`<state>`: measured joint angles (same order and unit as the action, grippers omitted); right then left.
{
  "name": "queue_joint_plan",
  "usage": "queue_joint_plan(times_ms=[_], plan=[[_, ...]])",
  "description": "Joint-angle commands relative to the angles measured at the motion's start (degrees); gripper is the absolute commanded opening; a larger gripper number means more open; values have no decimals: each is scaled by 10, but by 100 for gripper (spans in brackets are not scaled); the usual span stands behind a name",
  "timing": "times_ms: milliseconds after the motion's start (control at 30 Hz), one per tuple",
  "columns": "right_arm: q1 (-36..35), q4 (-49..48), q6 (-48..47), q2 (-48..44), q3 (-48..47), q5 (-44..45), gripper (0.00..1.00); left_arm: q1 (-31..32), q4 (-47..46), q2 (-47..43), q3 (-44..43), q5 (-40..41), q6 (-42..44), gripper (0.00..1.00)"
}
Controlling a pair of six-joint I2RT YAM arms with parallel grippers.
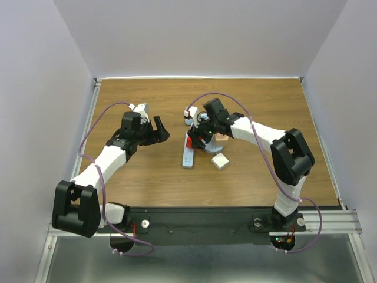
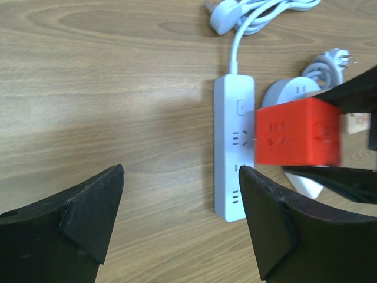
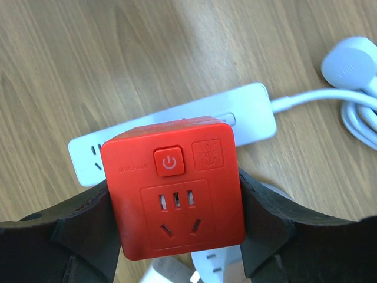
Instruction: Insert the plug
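Note:
A red cube plug adapter (image 3: pixel 177 186) with a power button and sockets on its face sits between my right gripper's (image 3: pixel 177 203) fingers (image 3: pixel 82 227), which are shut on it. It hangs over the white power strip (image 3: pixel 250 109) lying on the wooden table. From above, the cube (image 1: pixel 189 141) is at the strip's (image 1: pixel 188 158) far end. In the left wrist view the cube (image 2: pixel 297 131) is just right of the strip (image 2: pixel 234 159). My left gripper (image 2: pixel 181 170) is open and empty, left of the strip; it also shows in the top view (image 1: pixel 156 131).
The strip's white cable and plug (image 2: pixel 224 16) lie beyond it. A round white adapter (image 2: pixel 294 91) with a coiled cord (image 2: pixel 330 62) and a small white cube (image 1: pixel 220 161) sit right of the strip. White walls enclose the table.

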<state>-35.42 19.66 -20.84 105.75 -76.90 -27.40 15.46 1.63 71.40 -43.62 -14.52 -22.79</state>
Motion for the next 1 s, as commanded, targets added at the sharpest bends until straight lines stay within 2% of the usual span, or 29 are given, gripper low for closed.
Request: queue_joint_plan(times_ms=[0, 967], plan=[[-16, -30, -30, 12, -39, -6, 0, -10, -42, 1, 1, -47, -3, 90], [-23, -31, -48, 46, -32, -5, 0, -11, -53, 16, 7, -82, 1, 89]])
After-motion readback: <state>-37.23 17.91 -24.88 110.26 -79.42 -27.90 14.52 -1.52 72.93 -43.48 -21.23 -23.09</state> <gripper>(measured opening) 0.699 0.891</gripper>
